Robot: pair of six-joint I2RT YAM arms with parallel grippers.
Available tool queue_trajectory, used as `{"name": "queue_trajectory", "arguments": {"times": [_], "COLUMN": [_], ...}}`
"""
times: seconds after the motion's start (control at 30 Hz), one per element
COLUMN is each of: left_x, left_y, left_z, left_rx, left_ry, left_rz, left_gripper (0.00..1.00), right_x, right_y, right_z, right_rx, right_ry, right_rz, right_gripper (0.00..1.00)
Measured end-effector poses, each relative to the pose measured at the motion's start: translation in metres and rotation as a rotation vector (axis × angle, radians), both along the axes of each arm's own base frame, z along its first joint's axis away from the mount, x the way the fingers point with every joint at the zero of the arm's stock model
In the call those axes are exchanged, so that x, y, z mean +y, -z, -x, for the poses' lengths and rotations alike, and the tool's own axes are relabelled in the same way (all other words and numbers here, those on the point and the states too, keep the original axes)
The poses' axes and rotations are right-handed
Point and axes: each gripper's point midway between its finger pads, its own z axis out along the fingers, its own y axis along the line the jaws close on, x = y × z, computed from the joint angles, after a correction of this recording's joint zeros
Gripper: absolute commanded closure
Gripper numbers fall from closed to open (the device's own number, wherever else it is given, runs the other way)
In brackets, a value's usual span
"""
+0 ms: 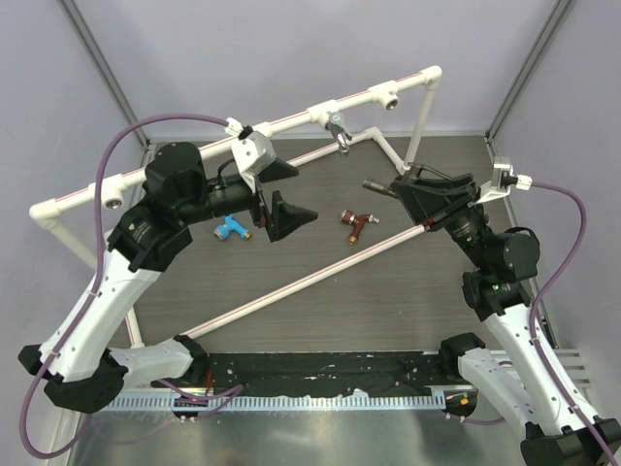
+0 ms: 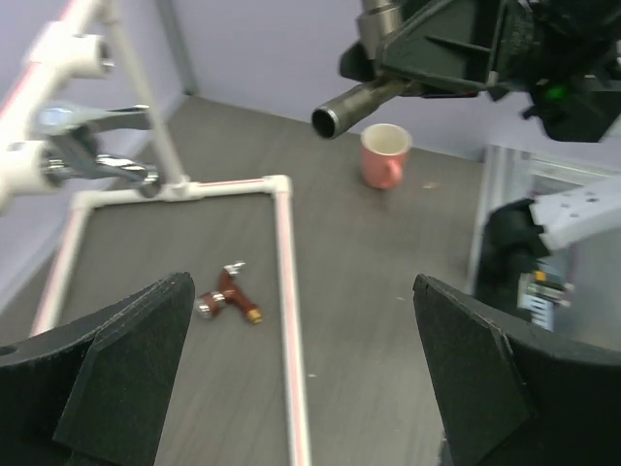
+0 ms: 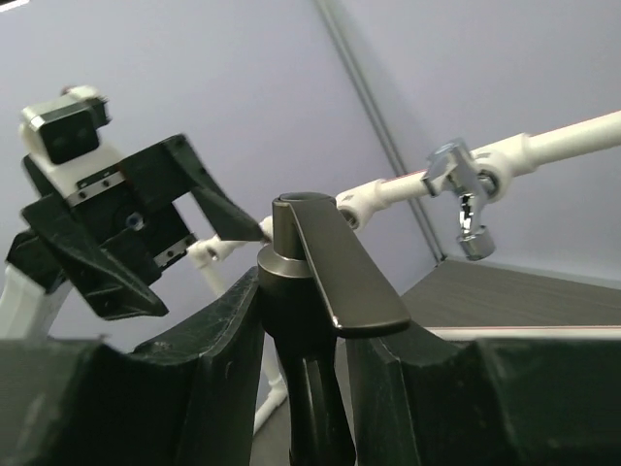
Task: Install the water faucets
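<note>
L gripper (image 1: 288, 192) wide open, empty, mid-air; R gripper (image 1: 406, 190) tight on dark faucet (image 3: 315, 277).

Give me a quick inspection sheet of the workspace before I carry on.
Surface: dark grey table, white pipe frame standing on it.
Job's things: chrome faucet mounted on the back pipe; dark faucet held; blue faucet and red-brown faucet loose on the table.
Clutter: pink mug.
Grippers: left gripper open, nothing between its fingers; right gripper shut on the dark faucet.
Cables: purple cables looped off each arm.
Surroundings: plain walls.
</note>
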Motion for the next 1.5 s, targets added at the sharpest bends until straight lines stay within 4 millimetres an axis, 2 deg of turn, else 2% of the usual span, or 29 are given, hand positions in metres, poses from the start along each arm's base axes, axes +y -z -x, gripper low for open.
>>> {"name": "queue_trajectory", "arguments": {"times": [0.1,0.27,0.53,0.97,1.07,1.17,1.2,1.27,1.3,1.33,1.37,1.4,1.5], "left_x": [-0.017,-0.040,-0.073,-0.089,-0.091,-0.092,-0.092,-0.093,-0.093,-0.092,-0.092,-0.092,-0.091], "left_y": [0.016,0.035,0.060,0.057,0.057,0.056,0.056,0.056,0.056,0.056,0.057,0.057,0.060], "left_z": [0.013,0.020,0.027,0.035,0.037,0.038,0.038,0.039,0.038,0.039,0.038,0.037,0.036], "left_rx": [0.093,0.208,0.312,0.326,0.326,0.326,0.324,0.318,0.324,0.321,0.312,0.302,0.276], "left_ry": [0.119,0.222,0.339,0.413,0.426,0.435,0.438,0.443,0.439,0.444,0.445,0.442,0.436], "left_rz": [0.002,-0.010,-0.043,-0.037,-0.036,-0.035,-0.034,-0.035,-0.034,-0.036,-0.039,-0.042,-0.051], "left_gripper": [0.00,0.00,0.02,0.28,0.37,0.53,0.69,0.93,1.00,1.00,1.00,1.00,1.00], "right_x": [0.012,0.025,0.040,0.047,0.050,0.053,0.054,0.056,0.056,0.057,0.057,0.057,0.057], "right_y": [0.001,0.006,0.016,0.022,0.024,0.027,0.028,0.030,0.030,0.029,0.030,0.030,0.033], "right_z": [0.018,0.035,0.045,0.050,0.048,0.046,0.046,0.045,0.045,0.045,0.045,0.044,0.040], "right_rx": [-0.061,-0.116,-0.138,-0.142,-0.136,-0.128,-0.126,-0.124,-0.124,-0.127,-0.127,-0.129,-0.113], "right_ry": [-0.088,-0.199,-0.301,-0.350,-0.358,-0.366,-0.369,-0.374,-0.377,-0.374,-0.371,-0.368,-0.352], "right_rz": [0.055,0.122,0.180,0.201,0.203,0.207,0.209,0.212,0.212,0.213,0.214,0.217,0.242], "right_gripper": [0.99,0.99,0.99,0.99,0.99,0.99,0.99,0.99,0.99,0.95,0.87,0.69,0.45]}}
